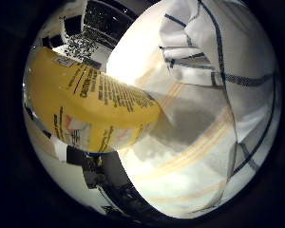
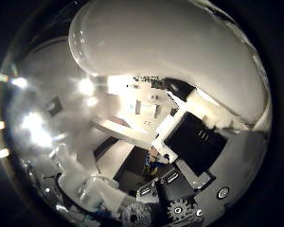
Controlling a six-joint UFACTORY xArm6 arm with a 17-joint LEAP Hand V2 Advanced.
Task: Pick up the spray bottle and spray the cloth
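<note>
- The yellow spray bottle (image 1: 92, 107) fills much of the little-finger side view, close against the palm, its printed label facing the camera.
- Its white upper part (image 2: 170, 52) looms large in the thumb-side view.
- The robot hand (image 2: 189, 156) has its fingers curled round the bottle.
- A white cloth (image 1: 204, 118) with dark and yellow stripes lies crumpled just beyond the bottle.

The spray bottle (image 1: 92, 107) has a bright yellow body with black print along its side and a label patch in white, red and dark tones. The cloth (image 1: 199, 133) is white, crossed by thin dark blue lines in a wide check and by pale yellow stripes. The hand (image 2: 189, 156) is white and black.
</note>
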